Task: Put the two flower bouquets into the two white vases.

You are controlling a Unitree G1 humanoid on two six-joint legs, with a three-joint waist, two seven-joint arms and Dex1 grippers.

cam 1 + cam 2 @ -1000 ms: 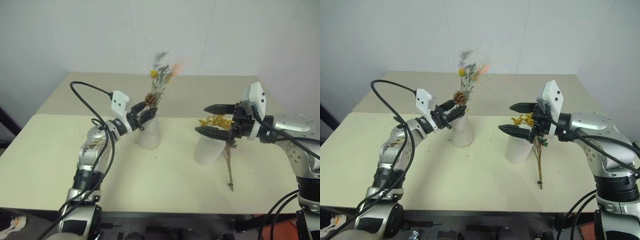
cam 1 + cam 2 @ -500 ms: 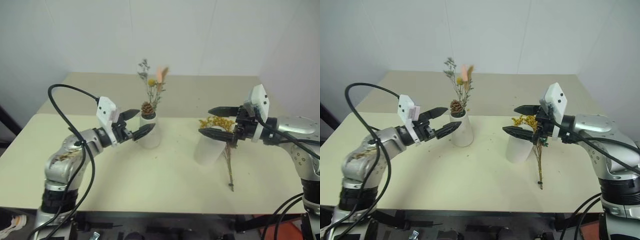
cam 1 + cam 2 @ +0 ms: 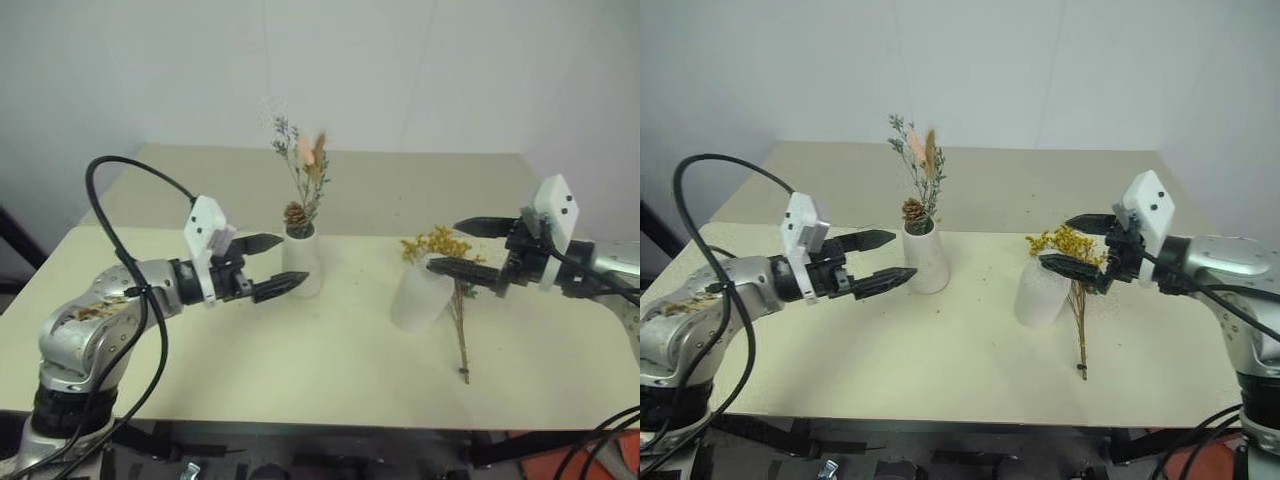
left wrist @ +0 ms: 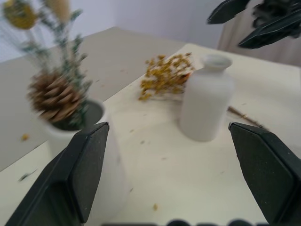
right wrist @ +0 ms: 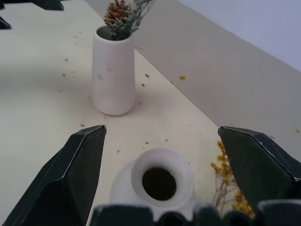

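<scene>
The slim bouquet point(image 3: 302, 180) now stands upright in the cone vase point(image 3: 303, 262), pine cone at the rim and pink plume at the top; a second ago the left gripper point(image 3: 266, 265) was still pinched on its stems at the vase mouth. That gripper has since let go and drawn back to about 8 o'clock of the vase, fingers spread wide and empty, tips just beside the vase wall but apart from it. So one half of the task looks done.

The yellow bouquet point(image 3: 447, 270) is not yet placed: it lies on the table point(image 3: 330, 350) at 3 o'clock of the bottle vase point(image 3: 418, 295), blossoms leaning by the neck, stem running back toward the near edge. The right gripper point(image 3: 467, 247) hovers over that vase and the blossoms, fingers wide, holding nothing; it has slid a little to the right. The bottle's mouth, seen from the right wrist, is open and empty. Next, I judge, comes picking up the yellow bunch.

Both vases are matte white and smooth: one a tapered cone with a wide mouth, the other rounder with a narrow neck, which will make threading the bushy stems harder. The slim bunch is dry and wispy, with a scaly brown cone and grey-green sprigs. The yellow one is a crumbly cluster of tiny blossoms on thin brown twigs; shed crumbs speckle the pale, flat tabletop
</scene>
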